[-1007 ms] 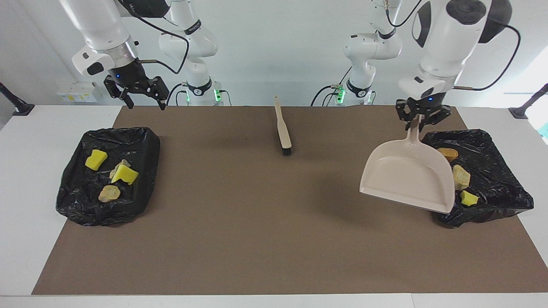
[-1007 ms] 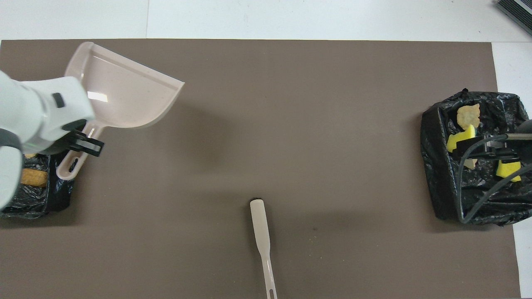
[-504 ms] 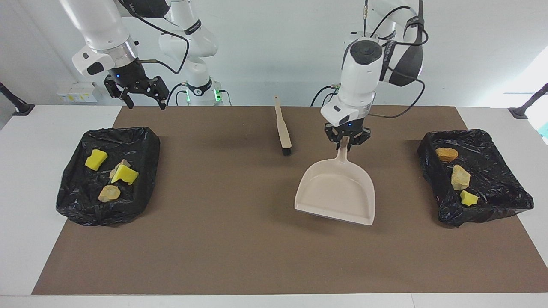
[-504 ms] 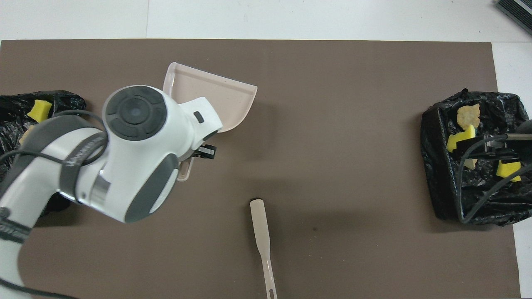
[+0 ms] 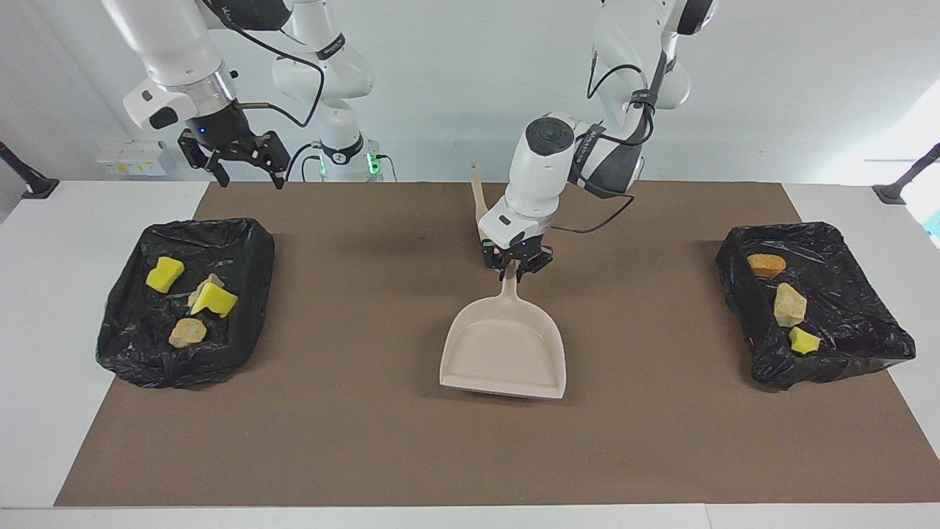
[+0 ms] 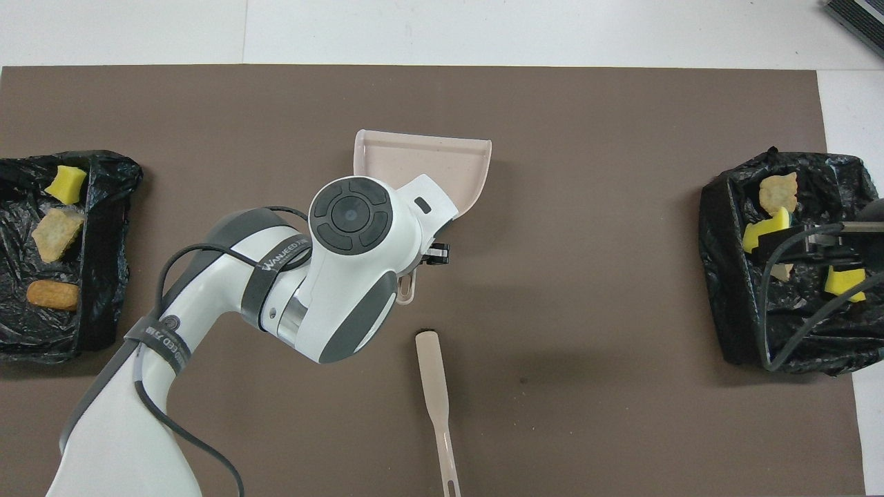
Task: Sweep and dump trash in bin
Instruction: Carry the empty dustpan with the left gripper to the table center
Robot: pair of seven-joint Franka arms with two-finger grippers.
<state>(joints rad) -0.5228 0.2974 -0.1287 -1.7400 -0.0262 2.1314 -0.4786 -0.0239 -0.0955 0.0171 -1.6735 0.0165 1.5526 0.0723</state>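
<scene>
Brown mat covers white table; white wall at robots' end.

Left hand points down mid-table, fingers clamped; right hand waits raised, fingers spread.

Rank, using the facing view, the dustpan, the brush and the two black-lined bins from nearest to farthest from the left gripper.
1. Dustpan: handle held in the left gripper.
2. Brush: beside the gripper, nearer the robots.
3. Bin at the left arm's end.
4. Bin at the right arm's end, under the waiting right gripper.
</scene>
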